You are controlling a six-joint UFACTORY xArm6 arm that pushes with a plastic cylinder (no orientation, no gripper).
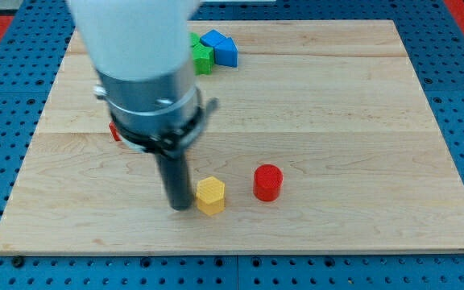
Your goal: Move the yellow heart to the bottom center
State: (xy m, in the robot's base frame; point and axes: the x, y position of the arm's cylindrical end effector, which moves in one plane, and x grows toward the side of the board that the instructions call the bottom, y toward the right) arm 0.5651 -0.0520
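Yellow and compact, the single yellow block (210, 196) sat near the bench's (337, 121) near edge, left of centre; its shape was plainly hexagonal. My tip (180, 207) touched its left side. One red cylinder (268, 182) stood just right. Far off lay two blue blocks (221, 48) and two green blocks (202, 56), touching; one red block (114, 132) peeked behind the arm.

Arm (139, 56): upper part cut off by view's top. Red block (114, 131) at view's left: mostly hidden behind arm, shape indeterminate. One green block (201, 56): partly hidden by arm, shape unclear.
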